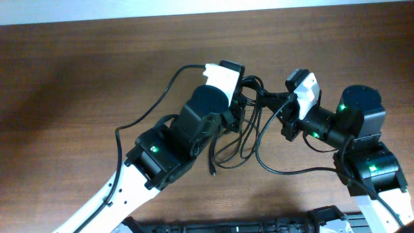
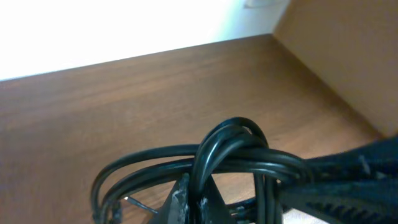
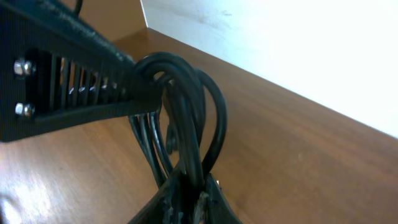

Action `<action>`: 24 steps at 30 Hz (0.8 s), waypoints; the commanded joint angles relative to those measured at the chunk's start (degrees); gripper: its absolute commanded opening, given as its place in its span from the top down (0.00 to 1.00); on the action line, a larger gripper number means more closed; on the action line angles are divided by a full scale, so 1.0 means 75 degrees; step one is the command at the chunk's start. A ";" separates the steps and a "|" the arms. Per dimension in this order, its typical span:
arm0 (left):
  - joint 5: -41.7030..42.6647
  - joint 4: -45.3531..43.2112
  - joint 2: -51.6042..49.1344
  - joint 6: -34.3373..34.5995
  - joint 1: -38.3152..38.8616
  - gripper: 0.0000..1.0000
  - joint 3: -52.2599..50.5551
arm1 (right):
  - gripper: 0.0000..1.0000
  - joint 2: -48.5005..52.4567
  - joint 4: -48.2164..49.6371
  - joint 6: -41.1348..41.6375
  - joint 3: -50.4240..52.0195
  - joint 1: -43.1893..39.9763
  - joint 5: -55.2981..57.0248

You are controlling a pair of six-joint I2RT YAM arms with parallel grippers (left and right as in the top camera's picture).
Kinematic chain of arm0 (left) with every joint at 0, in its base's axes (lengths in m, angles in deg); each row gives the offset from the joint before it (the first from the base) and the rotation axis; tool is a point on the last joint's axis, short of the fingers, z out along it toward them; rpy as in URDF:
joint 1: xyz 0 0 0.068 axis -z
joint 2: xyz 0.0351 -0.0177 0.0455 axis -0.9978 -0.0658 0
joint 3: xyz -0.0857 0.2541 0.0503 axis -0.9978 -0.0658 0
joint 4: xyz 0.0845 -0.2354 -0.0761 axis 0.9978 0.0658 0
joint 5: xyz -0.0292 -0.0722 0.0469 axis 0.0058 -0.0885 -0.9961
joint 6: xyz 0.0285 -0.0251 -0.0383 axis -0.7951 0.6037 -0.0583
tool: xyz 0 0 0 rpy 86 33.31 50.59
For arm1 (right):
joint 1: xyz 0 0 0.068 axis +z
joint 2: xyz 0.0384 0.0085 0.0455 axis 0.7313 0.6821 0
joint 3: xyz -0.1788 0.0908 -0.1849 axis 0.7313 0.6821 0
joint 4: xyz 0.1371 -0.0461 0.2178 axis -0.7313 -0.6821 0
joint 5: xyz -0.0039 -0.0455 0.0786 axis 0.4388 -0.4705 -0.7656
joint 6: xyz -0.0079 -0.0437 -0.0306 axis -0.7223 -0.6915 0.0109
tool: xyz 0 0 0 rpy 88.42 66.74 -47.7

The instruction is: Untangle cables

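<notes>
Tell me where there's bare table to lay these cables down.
Bare wood on the table: the whole left side beyond the left arm, and the far strip. Crowded: centre, where the cables hang between both jaws.

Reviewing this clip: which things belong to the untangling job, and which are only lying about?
Part of the job:
- cables, looped in one bundle between the arms
- left gripper, shut on the bundle
- right gripper, shut on the bundle

Just there:
- wooden table
- thicker arm wires
- black frame at the bottom edge of the overhead view
</notes>
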 commanded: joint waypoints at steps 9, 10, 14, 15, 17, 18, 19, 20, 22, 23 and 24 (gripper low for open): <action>-0.2055 0.0507 0.0175 0.2159 -0.0105 1.00 0.0210 | 0.96 -0.0052 -0.0318 0.3153 -0.0041 -0.0015 0.2235; -0.2055 0.0516 0.0189 0.2337 -0.0105 1.00 0.0210 | 0.96 -0.0052 -0.0391 0.3413 -0.0041 -0.0015 0.2308; -0.2055 0.0519 0.0268 0.3162 -0.0105 1.00 0.0213 | 0.96 -0.0052 -0.0635 0.4258 -0.0041 -0.0015 0.2299; -0.2055 0.0522 0.0268 0.3413 -0.0105 1.00 0.0210 | 0.96 -0.0052 -0.0653 0.4424 -0.0041 -0.0015 0.2296; -0.2028 0.0533 0.0268 0.3972 -0.0102 1.00 0.0210 | 0.96 -0.0055 -0.0627 0.4587 -0.0041 -0.0009 0.2244; -0.1941 0.0545 0.0268 0.4164 -0.0099 1.00 0.0210 | 0.96 -0.0061 -0.0574 0.4584 -0.0041 -0.0009 0.2142; -0.1798 0.0542 0.0268 0.4185 -0.0099 1.00 0.0210 | 0.96 -0.0061 -0.0545 0.4584 -0.0041 -0.0009 0.2090; -0.1702 0.0551 0.0268 0.4182 -0.0099 1.00 0.0210 | 0.96 -0.0061 -0.0446 0.4575 -0.0041 -0.0009 0.1964; -0.1580 0.0580 0.0265 0.4182 -0.0099 0.98 0.0210 | 0.96 -0.0061 -0.0274 0.4575 -0.0041 -0.0009 0.1734; -0.1478 0.0577 0.0265 0.4182 -0.0099 0.90 0.0210 | 0.96 -0.0061 -0.0143 0.4552 -0.0041 -0.0009 0.1591; -0.1381 0.0577 0.0265 0.4182 -0.0099 0.79 0.0210 | 0.96 -0.0061 -0.0026 0.4549 -0.0041 -0.0009 0.1483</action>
